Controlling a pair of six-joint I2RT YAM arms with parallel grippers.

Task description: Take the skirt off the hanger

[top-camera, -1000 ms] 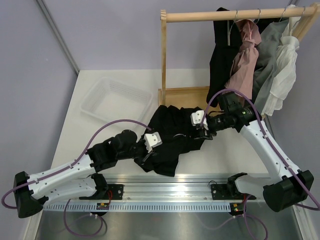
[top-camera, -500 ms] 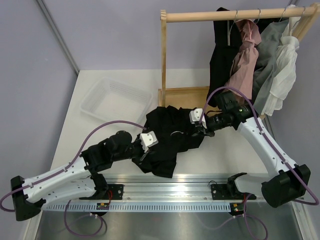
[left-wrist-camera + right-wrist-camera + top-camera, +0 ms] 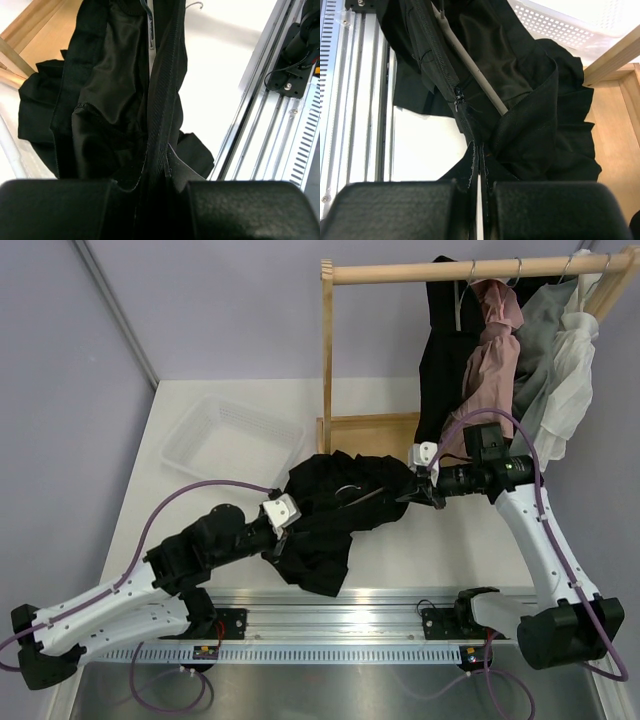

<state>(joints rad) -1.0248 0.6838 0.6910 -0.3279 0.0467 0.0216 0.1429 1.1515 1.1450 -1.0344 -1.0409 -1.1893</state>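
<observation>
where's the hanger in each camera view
top external: hanger mid-frame, poking from the skirt
left wrist: hanger top centre, grey strip between folds
right wrist: hanger upper centre, slanted grey bar
shared landmark: metal rail, bottom in top external, right in left wrist, left in right wrist

skirt (image 3: 325,520) plain black, ribbed weave at waistband. hanger (image 3: 475,70) pale grey. basket (image 3: 200,455) translucent white, gridded holes. rack (image 3: 327,350) light wood, carrying black garment (image 3: 440,350), dusty pink garment (image 3: 495,350), grey garment (image 3: 535,340), white garment (image 3: 570,390). cable (image 3: 240,483) purple.
</observation>
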